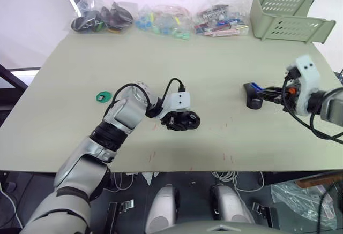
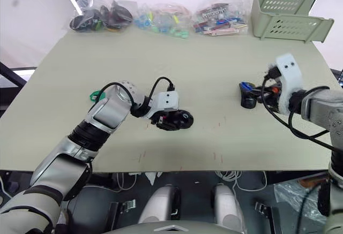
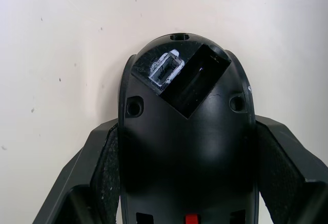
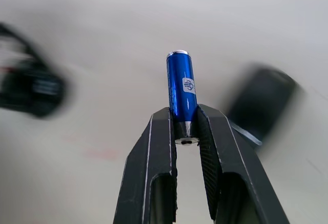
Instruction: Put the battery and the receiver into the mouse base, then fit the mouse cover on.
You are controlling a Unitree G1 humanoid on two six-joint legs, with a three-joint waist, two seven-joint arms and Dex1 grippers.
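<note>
The mouse base (image 3: 184, 147) sits on the tabletop (image 1: 214, 78) toward its front edge, a little left of centre, clamped between the two fingers of the left claw (image 3: 184, 183), which press against its flanks. In the left wrist view its open inside faces the camera: a dark rectangular slot lies empty at the rounded end, and right beside that slot the receiver (image 3: 165, 70) shows its pale metal mouth, seated in its own small pocket. The battery (image 4: 181, 93) is well apart from the base, over on the right side of the tabletop, held by the right claw (image 4: 185, 126), whose fingers are closed on its lower end so that most of the blue cylinder sticks out past the fingertips. Just beside that claw, on its inner side, the mouse cover (image 1: 252, 96) rests on the tabletop as a smooth black shell. A round green disc (image 1: 102, 96) lies on the tabletop left of the left arm. Along the far edge lie clear bags of small parts (image 1: 161, 19), and at the far right corner stands a pale green basket (image 1: 286, 14).
</note>
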